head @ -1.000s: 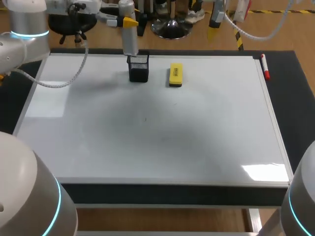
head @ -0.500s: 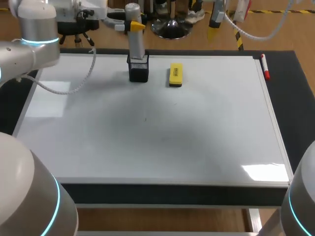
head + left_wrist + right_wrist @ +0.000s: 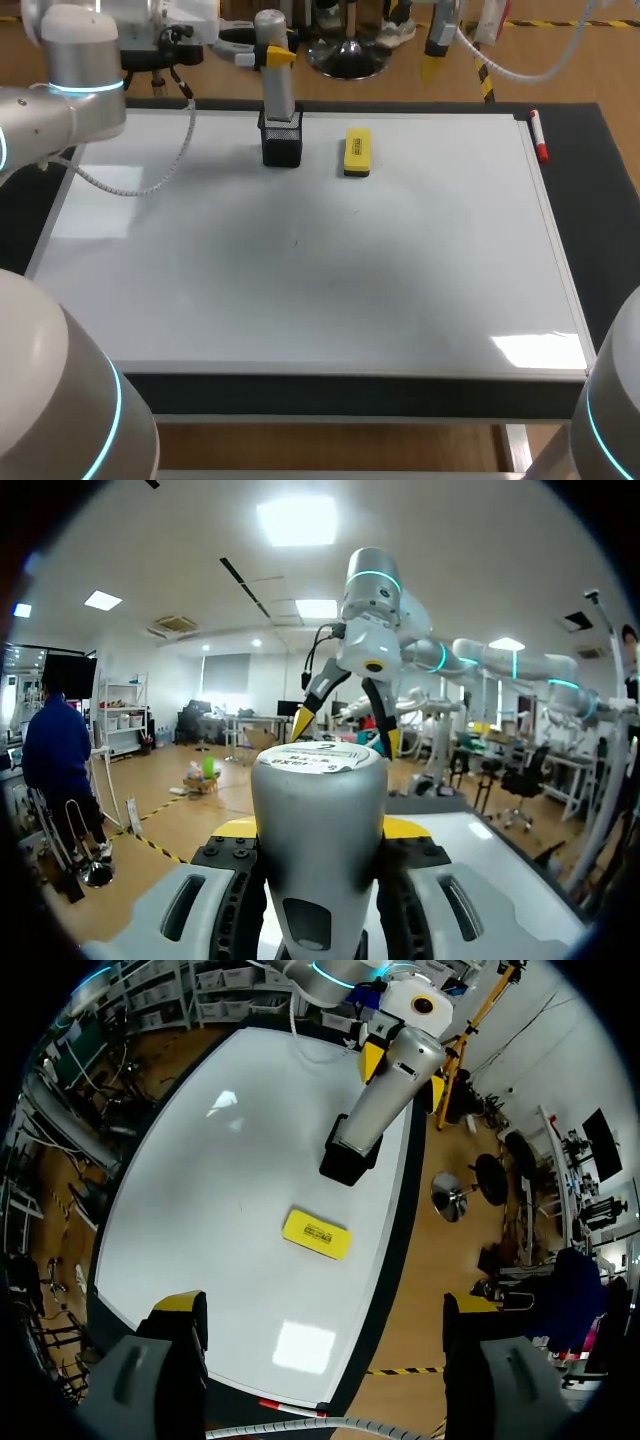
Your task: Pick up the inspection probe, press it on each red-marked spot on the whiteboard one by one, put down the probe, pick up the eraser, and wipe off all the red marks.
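Shifted right since a second ago, the left gripper clamps the upright grey cylindrical probe in the black mesh holder at the far edge of the whiteboard; the yellow block eraser lies just beside it, nearer the right arm.

Nothing written here can be read. The flat yellow rectangular eraser, lying on the white rectangular whiteboard, carries a dark strip of print along its top face, too small to make out. The grey cylindrical probe has a round white label on its end cap, its dark lettering too blurred to read.
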